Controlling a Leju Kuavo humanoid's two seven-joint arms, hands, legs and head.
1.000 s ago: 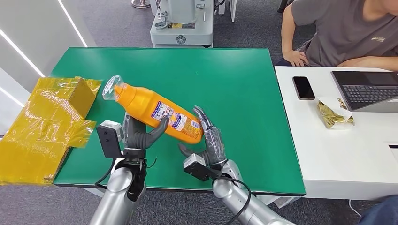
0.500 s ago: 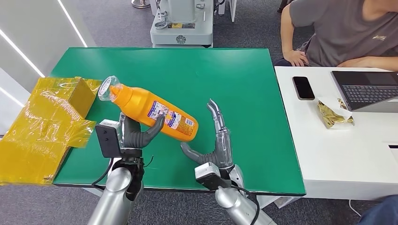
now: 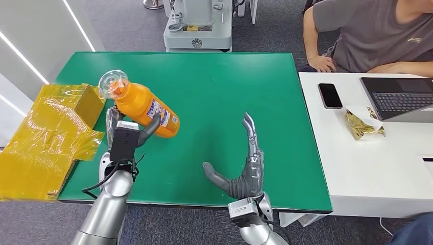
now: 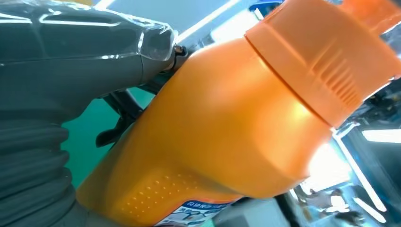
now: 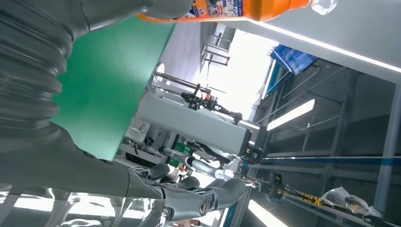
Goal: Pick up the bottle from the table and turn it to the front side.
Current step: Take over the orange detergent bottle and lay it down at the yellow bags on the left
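I see my left hand (image 3: pixel 124 137) gripping the orange bottle (image 3: pixel 144 106), raised and tilted above the green table (image 3: pixel 230 76), near its left edge. My right hand (image 3: pixel 245 168) holds nothing, fingers spread above the table.

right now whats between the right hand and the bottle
Nothing but bare green table. In the head view the open right hand stands apart from the bottle, which the left hand holds up.
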